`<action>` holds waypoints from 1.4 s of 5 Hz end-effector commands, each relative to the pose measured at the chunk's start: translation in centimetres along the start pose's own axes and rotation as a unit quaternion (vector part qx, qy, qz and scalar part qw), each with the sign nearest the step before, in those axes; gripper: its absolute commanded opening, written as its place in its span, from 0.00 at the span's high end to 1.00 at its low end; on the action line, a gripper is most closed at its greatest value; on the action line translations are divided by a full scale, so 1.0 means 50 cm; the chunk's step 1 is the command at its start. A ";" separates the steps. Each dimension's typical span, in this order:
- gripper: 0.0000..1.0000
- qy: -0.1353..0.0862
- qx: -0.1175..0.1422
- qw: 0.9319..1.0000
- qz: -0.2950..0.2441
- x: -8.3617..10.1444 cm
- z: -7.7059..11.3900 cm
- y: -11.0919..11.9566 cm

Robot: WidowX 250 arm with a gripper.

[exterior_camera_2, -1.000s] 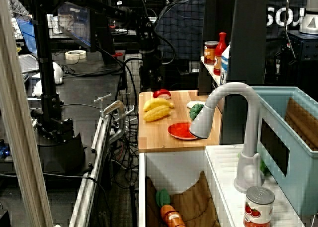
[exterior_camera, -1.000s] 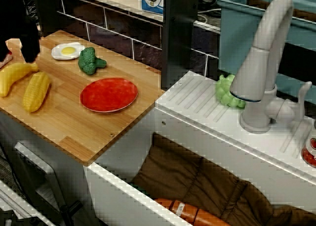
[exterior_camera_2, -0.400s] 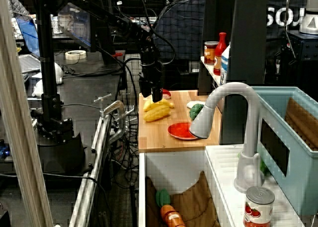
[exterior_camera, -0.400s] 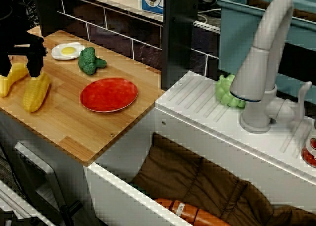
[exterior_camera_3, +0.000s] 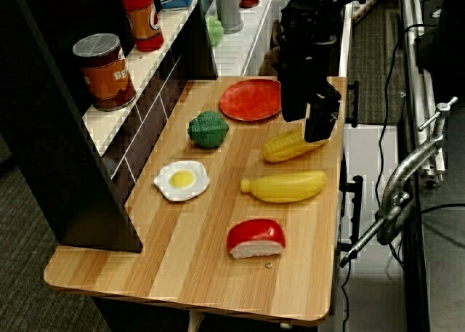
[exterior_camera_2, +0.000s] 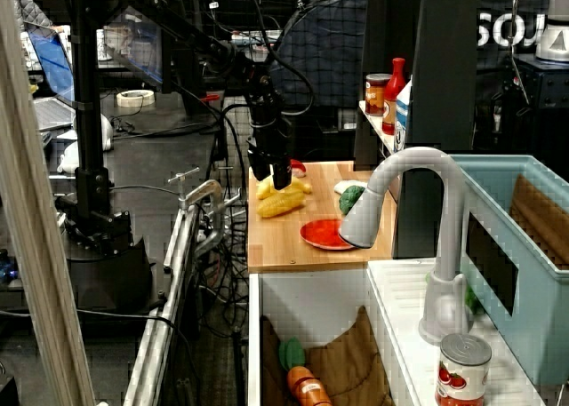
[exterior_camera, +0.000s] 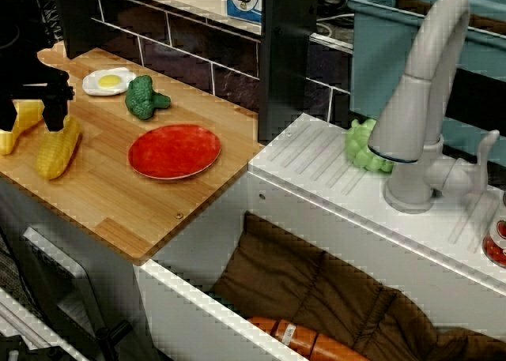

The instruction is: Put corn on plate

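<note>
Gripper point(exterior_camera_3: 308, 120) had dropped from up over the wooden counter point(exterior_camera_3: 182, 274) a second earlier to low above the yellow toys. In the last fraction of a second it barely shifted. Jaws were spread and held nothing. The corn point(exterior_camera_3: 288, 146) had not moved, so the grasp was judged not yet made and the task still at the reach step.

Seen from the counter's free end, nearest was a red-and-white toy piece point(exterior_camera_3: 255, 237), then the banana point(exterior_camera_3: 283, 187) lying crosswise. Just past the banana lay the corn, close to the counter's open long edge. The gripper hung over the corn's end nearest that edge. One finger point(exterior_camera_3: 320, 123) overlapped that end in the picture; whether it touched could not be told.

In the sink-side view one finger sat at the corn's top end and the banana tip showed between the jaws, so the straddle line was unclear. There was a risk of pinching the banana instead.

Farther on, the plate point(exterior_camera_3: 251, 99) sat bare near the sink end of the counter, close to the corn but apart from it. Likely next: centre the jaws on the cob, finish the descent, squeeze.
</note>
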State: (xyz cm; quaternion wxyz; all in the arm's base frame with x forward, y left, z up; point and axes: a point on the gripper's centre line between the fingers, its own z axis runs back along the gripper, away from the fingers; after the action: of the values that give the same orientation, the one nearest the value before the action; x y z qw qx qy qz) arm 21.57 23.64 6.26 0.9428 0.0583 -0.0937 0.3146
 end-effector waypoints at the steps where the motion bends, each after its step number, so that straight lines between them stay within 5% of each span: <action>1: 0.00 -0.032 -0.006 0.998 0.048 0.020 -0.003 0.015; 2: 0.00 -0.039 -0.008 0.995 0.091 0.026 -0.009 0.019; 3: 0.00 -0.013 -0.002 0.996 0.085 0.015 -0.017 -0.011; 5: 0.00 0.005 -0.003 0.997 0.071 0.002 -0.016 -0.045; 7: 0.00 0.020 0.025 0.998 0.048 0.019 -0.043 -0.019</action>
State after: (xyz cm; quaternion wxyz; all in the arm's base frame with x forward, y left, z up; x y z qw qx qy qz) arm 22.84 23.00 3.23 0.9286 0.0624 -0.0533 0.3619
